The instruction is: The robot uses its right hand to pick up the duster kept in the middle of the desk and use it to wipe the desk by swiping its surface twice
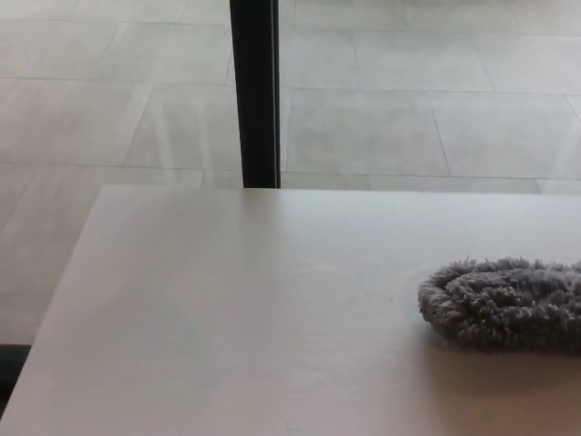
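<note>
A grey fluffy duster (502, 303) lies flat on the pale desk (245, 309) at the right side of the head view, its right end cut off by the picture edge. Neither of my hands shows anywhere in the picture, and nothing touches the duster.
The desk's far edge (336, 190) runs across the middle of the picture and its left edge slants down to the lower left. Beyond it lies a tiled floor (390, 109). A black upright post (255, 91) stands just behind the desk's far edge.
</note>
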